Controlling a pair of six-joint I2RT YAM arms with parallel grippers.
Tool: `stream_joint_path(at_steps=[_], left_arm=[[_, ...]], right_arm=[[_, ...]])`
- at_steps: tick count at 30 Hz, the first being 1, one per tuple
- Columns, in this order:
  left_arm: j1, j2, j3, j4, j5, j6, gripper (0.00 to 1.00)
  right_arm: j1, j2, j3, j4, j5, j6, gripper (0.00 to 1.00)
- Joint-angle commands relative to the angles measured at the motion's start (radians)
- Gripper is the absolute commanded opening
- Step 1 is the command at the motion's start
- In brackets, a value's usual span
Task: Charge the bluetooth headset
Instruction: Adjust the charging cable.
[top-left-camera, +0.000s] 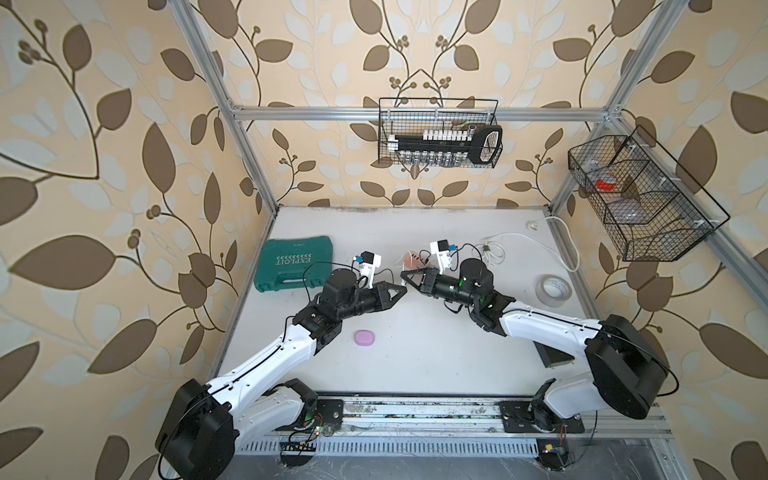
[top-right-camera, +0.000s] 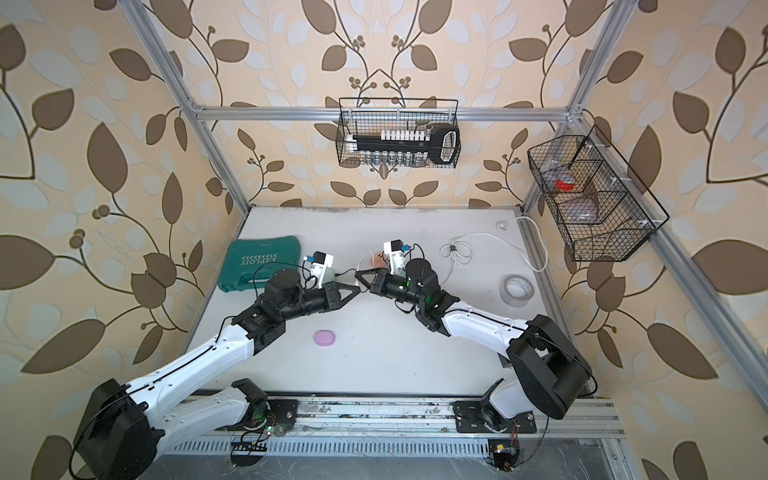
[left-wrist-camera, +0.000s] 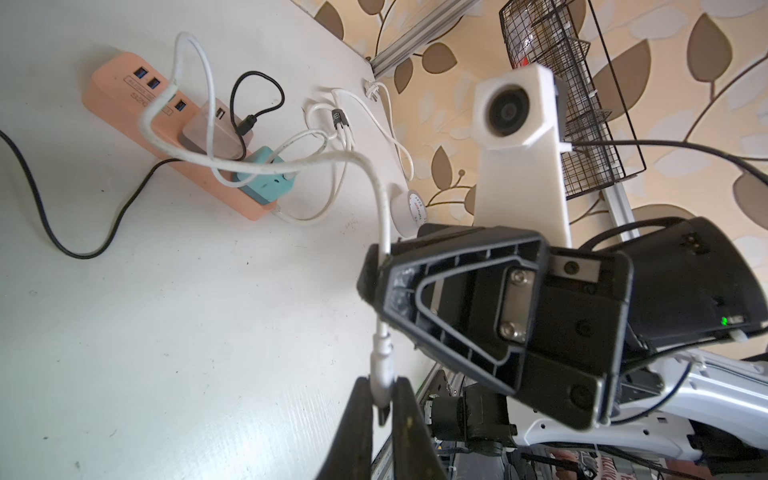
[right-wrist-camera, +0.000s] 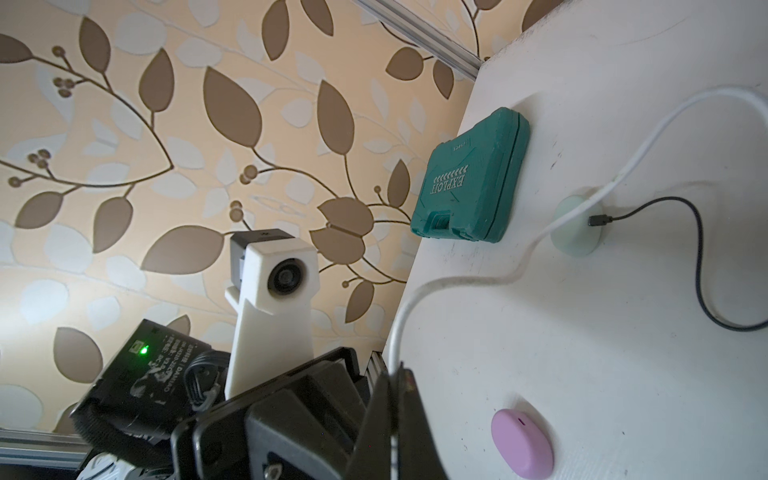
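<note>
Leaf-patterned wallpaper (top-left-camera: 104, 166), white tabletop (top-left-camera: 436, 353)

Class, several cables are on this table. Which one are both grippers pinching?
The white cable running to the peach power strip: the left gripper and right gripper both clamp it. The black cable and the coiled white cable lie untouched.

Matt tabletop (top-left-camera: 415, 353), smooth lilac plastic case (top-left-camera: 364, 338), green plastic toolbox (top-left-camera: 291, 266), smooth white cable (left-wrist-camera: 381, 208).

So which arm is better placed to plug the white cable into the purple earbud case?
Left. The left hand grips the white cable at its plug, and the purple earbud case lies near that arm. The right hand only pinches the cable farther along.
</note>
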Motion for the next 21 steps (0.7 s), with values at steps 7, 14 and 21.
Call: stream_joint_path(at_steps=[7, 14, 21], left_arm=[[0.024, -0.020, 0.058, -0.002, 0.030, 0.037, 0.00], [0.025, -0.047, 0.086, -0.164, 0.048, 0.093, 0.00], [0.026, -0.095, 0.175, -0.499, 0.127, 0.238, 0.00]], right_arm=[[0.010, -0.019, -0.020, 0.012, -0.014, -0.010, 0.14], [0.003, -0.095, -0.014, -0.206, -0.055, -0.161, 0.42], [-0.052, -0.298, 0.043, -0.607, -0.116, -0.565, 0.47]])
